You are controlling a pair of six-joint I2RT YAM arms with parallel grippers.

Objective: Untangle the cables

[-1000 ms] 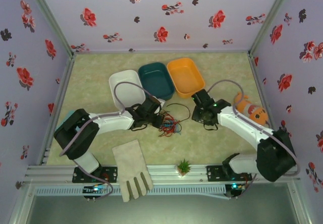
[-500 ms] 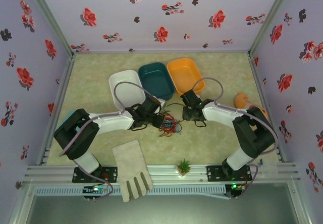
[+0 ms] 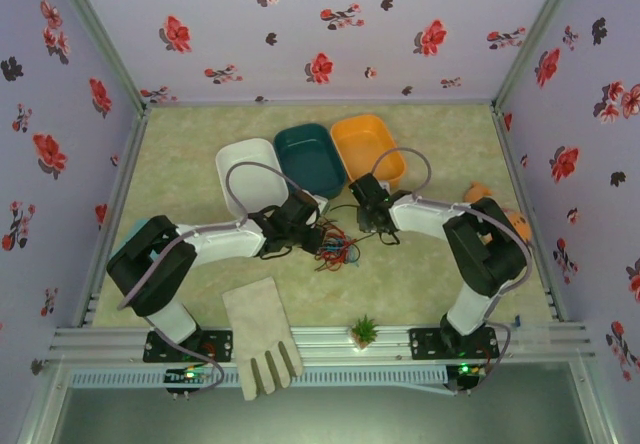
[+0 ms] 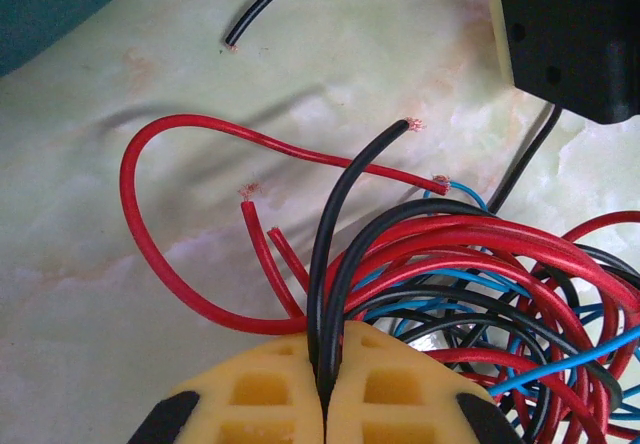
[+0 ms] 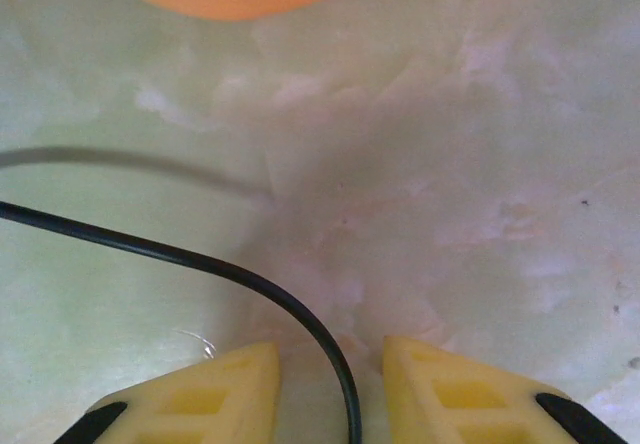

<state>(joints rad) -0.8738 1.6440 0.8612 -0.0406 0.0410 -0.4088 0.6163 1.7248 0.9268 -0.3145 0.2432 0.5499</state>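
A glove (image 3: pixel 262 336) and a small plant (image 3: pixel 365 330) lie at the table's (image 3: pixel 420 274) near edge, as they did a second ago. Further in, toward the middle of the table, the cables (image 3: pixel 335 251) sit in one tangle that has not shifted. The left gripper (image 3: pixel 312 236) stays at the tangle's left side. In the left wrist view this gripper (image 4: pixel 323 389) is closed tight, pinching two strands of black cable (image 4: pixel 340 214) between its yellow fingers. Red cable (image 4: pixel 140 224) loops out to the left and blue cable (image 4: pixel 560 359) threads through the heap.

The right arm has swung left since a second ago, its elbow now folded up. The right gripper (image 3: pixel 366 214) now hangs just beyond the tangle, near the orange bin (image 3: pixel 368 149). In the right wrist view its jaws (image 5: pixel 335 384) stand apart. A single black cable (image 5: pixel 200 259) runs down through the gap, and no finger is seen pressing on it.

Beyond them, the white bin (image 3: pixel 245 169), teal bin (image 3: pixel 310 156) and orange bin are unmoved. Toward the right edge an orange toy (image 3: pixel 480 196) is now partly hidden by the arm.
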